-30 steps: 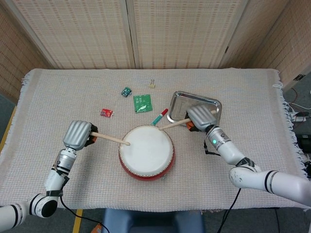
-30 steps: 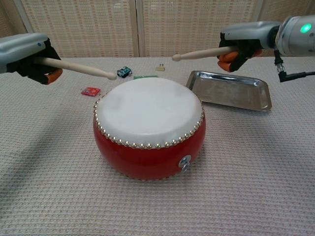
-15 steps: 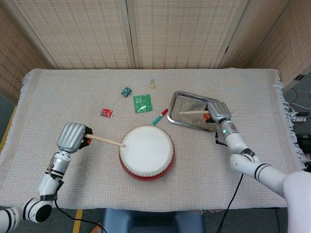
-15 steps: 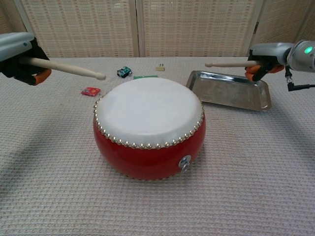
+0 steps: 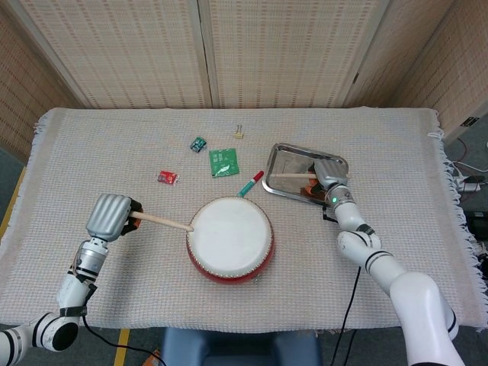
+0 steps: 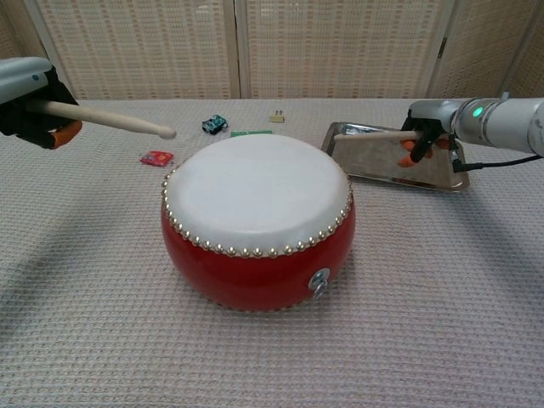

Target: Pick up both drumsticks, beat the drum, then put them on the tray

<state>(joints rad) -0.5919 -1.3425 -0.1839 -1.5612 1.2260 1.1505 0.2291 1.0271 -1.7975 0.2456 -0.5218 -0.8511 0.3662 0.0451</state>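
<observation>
A red drum [image 5: 229, 239] [image 6: 257, 217] with a white skin stands at the table's front middle. My left hand [image 5: 109, 216] [image 6: 31, 91] grips a wooden drumstick [image 5: 162, 222] [image 6: 110, 121] to the drum's left, its tip near the drum's left rim and above the cloth. Over the metal tray [image 5: 288, 163] [image 6: 446, 173], right of the drum, my right hand [image 5: 328, 174] [image 6: 425, 134] holds the other drumstick [image 5: 293, 175] [image 6: 370, 135]. That stick lies roughly level, low over the tray and pointing left.
Behind the drum lie a red-and-teal marker [image 5: 250, 184], a green packet [image 5: 223, 161], a small teal toy [image 5: 198, 143] [image 6: 214, 124], a red wrapper [image 5: 168, 178] [image 6: 156, 157] and a clip [image 5: 239, 133]. A beige woven cloth [image 5: 396, 137] covers the table.
My right hand has carried its drumstick from over the drum to the tray and lowered it there. My left hand has drawn its stick back to the left, off the drum skin.
</observation>
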